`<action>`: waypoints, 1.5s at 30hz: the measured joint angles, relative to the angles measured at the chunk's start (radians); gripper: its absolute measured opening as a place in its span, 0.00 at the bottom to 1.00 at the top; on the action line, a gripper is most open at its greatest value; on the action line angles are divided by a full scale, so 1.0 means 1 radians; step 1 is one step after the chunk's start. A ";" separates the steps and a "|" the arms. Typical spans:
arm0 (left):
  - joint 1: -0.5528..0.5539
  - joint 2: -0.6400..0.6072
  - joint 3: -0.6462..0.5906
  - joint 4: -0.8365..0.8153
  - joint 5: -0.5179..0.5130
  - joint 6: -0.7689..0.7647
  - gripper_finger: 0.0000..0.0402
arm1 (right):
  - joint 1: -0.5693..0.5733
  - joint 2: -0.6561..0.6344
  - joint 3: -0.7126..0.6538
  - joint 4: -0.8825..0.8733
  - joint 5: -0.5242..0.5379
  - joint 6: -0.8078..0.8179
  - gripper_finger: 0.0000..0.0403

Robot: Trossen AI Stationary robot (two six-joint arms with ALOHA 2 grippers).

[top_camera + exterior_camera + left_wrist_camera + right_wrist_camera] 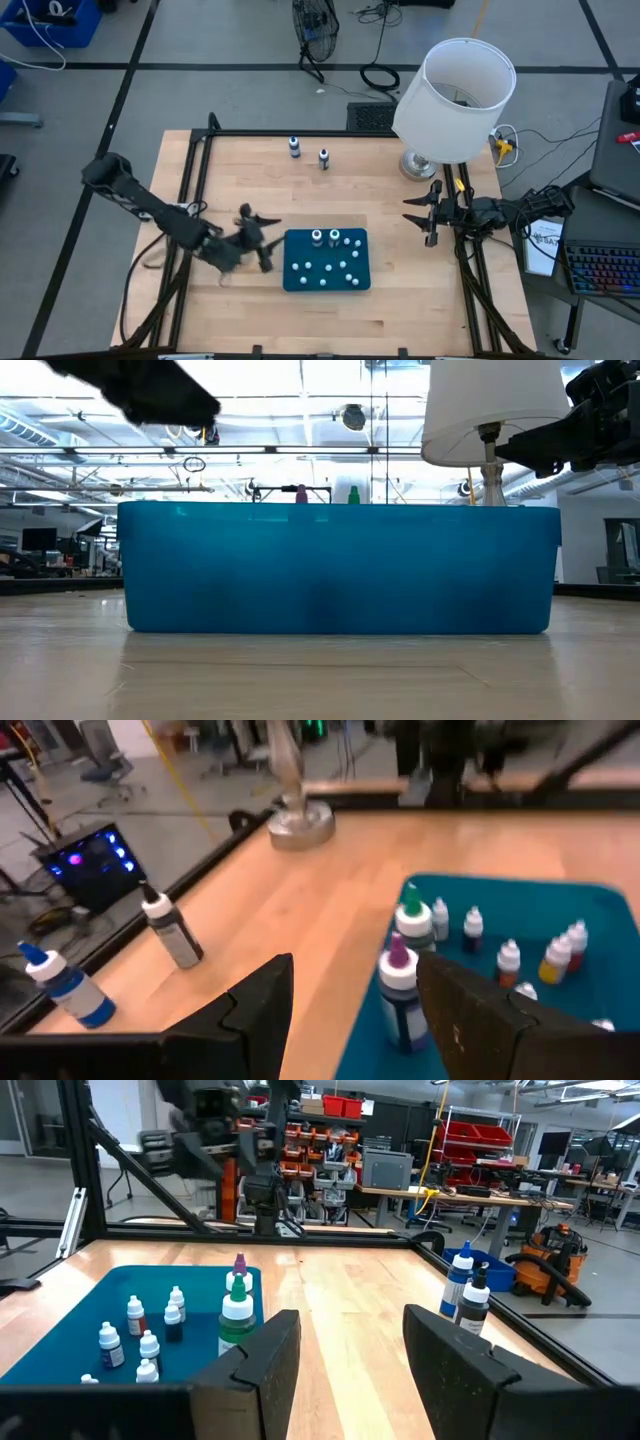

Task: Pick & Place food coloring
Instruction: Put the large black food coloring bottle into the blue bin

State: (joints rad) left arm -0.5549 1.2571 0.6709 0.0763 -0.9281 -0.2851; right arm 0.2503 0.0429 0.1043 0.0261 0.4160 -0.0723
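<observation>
– Wooden table [400,300] with a black rail round it, a white-shaded lamp [455,100] off beyond the blue mat [295,245] toward its right; where do the arms stand?

– Left gripper [268,243] just beside the mat's left edge, fingers parted, nothing between them; right gripper [410,212] near the mat's right edge, likewise spread and empty.

– And the food coloring?

– Two bottles [317,237] upright on the mat's far edge, among smaller white-capped ones; two more [294,147] on bare wood well beyond the mat's far side, close together.

– So which step?

– Between carries, I'd judge; half look placed; next calls for a reach past the mat's far edge, jaws straddling one bottle without knocking its neighbour, then closing on it.
</observation>
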 joint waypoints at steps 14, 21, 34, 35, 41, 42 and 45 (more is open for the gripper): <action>0.149 -0.626 -0.607 0.579 0.493 0.191 0.53 | 0.000 0.000 0.000 0.000 0.000 0.000 0.41; 0.242 -0.912 -0.657 0.250 0.483 0.146 0.53 | 0.000 0.000 0.000 0.000 0.000 0.000 0.41; 0.293 -1.198 -0.645 -0.051 0.605 0.181 0.53 | -0.001 0.000 0.000 0.107 -0.003 0.054 0.41; 0.293 -1.195 -0.645 -0.052 0.606 0.179 0.53 | -0.001 0.000 0.000 0.134 -0.007 0.084 0.41; 0.293 -1.191 -0.645 -0.049 0.606 0.174 0.53 | -0.001 -0.001 0.000 0.251 -0.025 0.209 0.41; 0.293 -1.191 -0.645 -0.049 0.606 0.174 0.53 | -0.001 0.000 0.000 0.271 -0.025 0.216 0.41; 0.293 -1.190 -0.645 -0.049 0.606 0.175 0.53 | -0.002 0.000 0.000 0.324 -0.020 0.186 0.41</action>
State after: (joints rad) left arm -0.2619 0.0669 0.0257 0.0273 -0.3225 -0.1101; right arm 0.2486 0.0425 0.1043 0.3504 0.3956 0.1136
